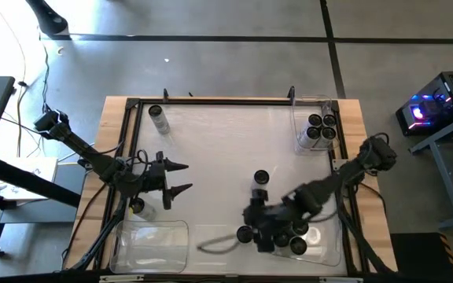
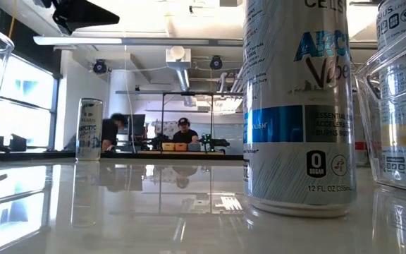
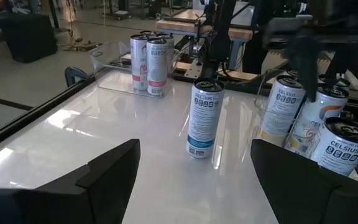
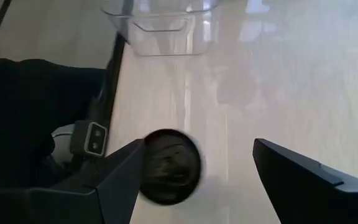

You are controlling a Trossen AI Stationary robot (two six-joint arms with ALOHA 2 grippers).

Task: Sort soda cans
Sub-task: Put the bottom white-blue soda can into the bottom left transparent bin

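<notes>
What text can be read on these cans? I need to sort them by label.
"CELSIUS": on the cans at the bin, left wrist view.
"ARCTIC Vibe", partly cut off: big can in the low view.
"0 SUGAR": same can, lower down.
"12 FL OZ (355mL)": same can, bottom edge.
"ESSENTIAL...", small lines beside it: too small to read fully.
Lone can mid-table, pink cans in the far bin: print too blurred.

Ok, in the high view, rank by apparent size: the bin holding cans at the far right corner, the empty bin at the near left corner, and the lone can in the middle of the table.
1. Empty near-left bin, largest.
2. Far-right bin, holding cans; smaller footprint.
3. Lone middle can, far smaller than either bin.
</notes>
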